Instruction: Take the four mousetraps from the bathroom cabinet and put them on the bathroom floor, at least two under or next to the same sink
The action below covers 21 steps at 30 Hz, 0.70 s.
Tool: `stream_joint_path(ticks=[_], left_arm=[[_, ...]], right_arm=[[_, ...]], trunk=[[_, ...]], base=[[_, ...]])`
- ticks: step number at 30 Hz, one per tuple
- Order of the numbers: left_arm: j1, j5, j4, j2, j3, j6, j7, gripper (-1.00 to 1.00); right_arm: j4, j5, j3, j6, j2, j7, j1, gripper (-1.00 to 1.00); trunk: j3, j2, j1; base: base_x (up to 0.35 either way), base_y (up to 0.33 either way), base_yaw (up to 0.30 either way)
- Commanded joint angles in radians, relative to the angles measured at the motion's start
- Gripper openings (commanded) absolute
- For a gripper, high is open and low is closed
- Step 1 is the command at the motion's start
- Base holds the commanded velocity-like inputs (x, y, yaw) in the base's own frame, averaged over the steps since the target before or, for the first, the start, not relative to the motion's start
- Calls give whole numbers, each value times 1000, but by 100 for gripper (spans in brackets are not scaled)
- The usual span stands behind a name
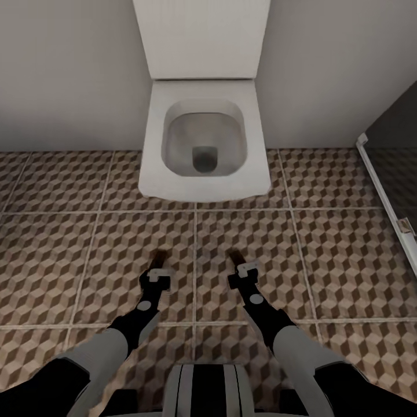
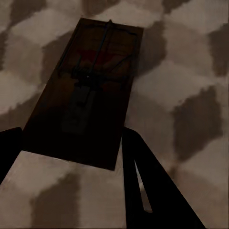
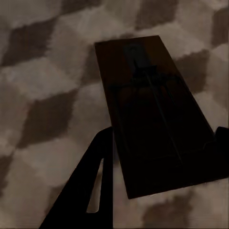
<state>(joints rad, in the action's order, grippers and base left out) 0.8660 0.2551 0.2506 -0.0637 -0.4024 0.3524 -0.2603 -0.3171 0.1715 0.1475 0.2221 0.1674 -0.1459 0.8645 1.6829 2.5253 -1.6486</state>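
Note:
Both arms reach forward over the bathroom floor (image 1: 69, 243), just in front of a toilet. My left gripper (image 1: 156, 277) is shut on a brown wooden mousetrap (image 1: 158, 258), which sticks out ahead of its fingers. In the left wrist view this mousetrap (image 2: 95, 71) shows its wire bar and red bit between the two dark fingers (image 2: 143, 181), with the left gripper (image 2: 71, 138) around its near end. My right gripper (image 1: 244, 273) is shut on a second mousetrap (image 1: 236, 257). The right wrist view shows that mousetrap (image 3: 143, 86) clamped in the right gripper (image 3: 164, 138) above the cube-patterned tiles.
A white toilet (image 1: 202, 145) with its lid up stands against the pale wall straight ahead. A dark glass shower wall (image 1: 397, 127) with a white floor rail (image 1: 382, 191) borders the right side. Patterned tiles stretch to the left and right of the arms.

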Motion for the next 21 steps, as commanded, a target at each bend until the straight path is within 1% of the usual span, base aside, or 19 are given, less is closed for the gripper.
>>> stream_joint_path(ticks=[1, 10, 13, 17, 21], left_arm=[[1, 4, -2, -1, -10, 2, -9, -100], [1, 3, -22, -7, -16, 3, -10, -100], [1, 3, -25, -7, -16, 3, -10, -100], [0, 3, -26, -9, -16, 3, -9, -100], [-7, 4, -27, -19, -17, 3, -8, -100]], right_arm=[[1, 8, 4, 0, 0, -10, 1, -100], [1, 8, 4, 0, 0, -10, 0, -100], [1, 8, 4, 0, 1, -10, 1, -100], [2, 8, 6, 0, 4, -9, 1, -100], [2, 8, 6, 2, 4, -2, 1, -100]], trunk=[[0, 0, 0], [0, 0, 0], [0, 0, 0], [0, 0, 0], [0, 0, 0]], base=[[296, 115, 0], [287, 115, 0], [260, 13, 0], [131, -99, 0], [41, -39, 0]])
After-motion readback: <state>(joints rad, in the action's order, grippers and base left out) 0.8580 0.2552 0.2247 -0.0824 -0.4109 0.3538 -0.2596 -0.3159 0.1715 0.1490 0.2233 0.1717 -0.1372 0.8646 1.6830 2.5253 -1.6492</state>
